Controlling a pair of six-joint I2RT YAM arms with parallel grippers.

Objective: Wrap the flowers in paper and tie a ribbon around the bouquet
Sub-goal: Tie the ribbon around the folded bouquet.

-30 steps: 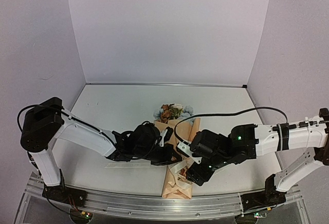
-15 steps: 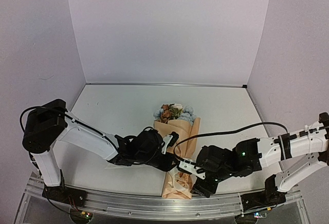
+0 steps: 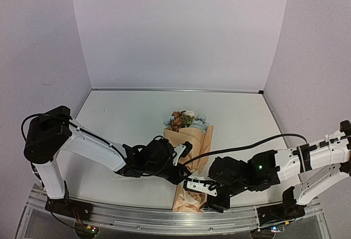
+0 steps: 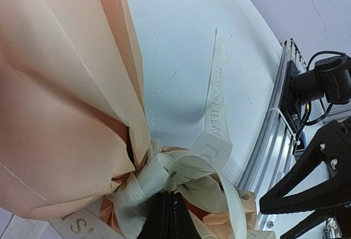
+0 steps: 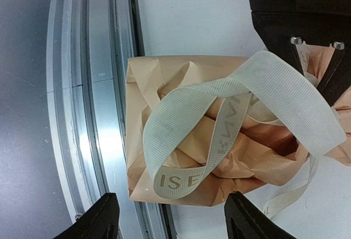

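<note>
The bouquet point(image 3: 193, 140) lies mid-table, a tan paper point(image 4: 66, 113) cone with the flowers point(image 3: 186, 120) at its far end. The cream ribbon point(image 4: 164, 178) is looped round the cone's narrow neck, and one tail point(image 4: 215, 102) lies flat on the table. My left gripper point(image 4: 167, 217) point(image 3: 184, 173) is shut, pinching the ribbon at the knot. In the right wrist view a printed ribbon loop point(image 5: 186, 181) arches over the crumpled paper end point(image 5: 181, 140). My right gripper point(image 5: 175, 220) point(image 3: 207, 196) is open just short of that loop, touching nothing.
The aluminium rail point(image 5: 93, 113) point(image 3: 164, 217) runs along the near table edge, right beside the paper end and my right gripper. The left gripper's black fingers point(image 5: 296, 25) show beyond the loop. An arm base and cables point(image 4: 323, 80) stand by the rail.
My right gripper has dropped from beside the bouquet's neck toward its near end by the rail, jaws narrowing a little. The left gripper shifted slightly right, still pinched on the ribbon.
</note>
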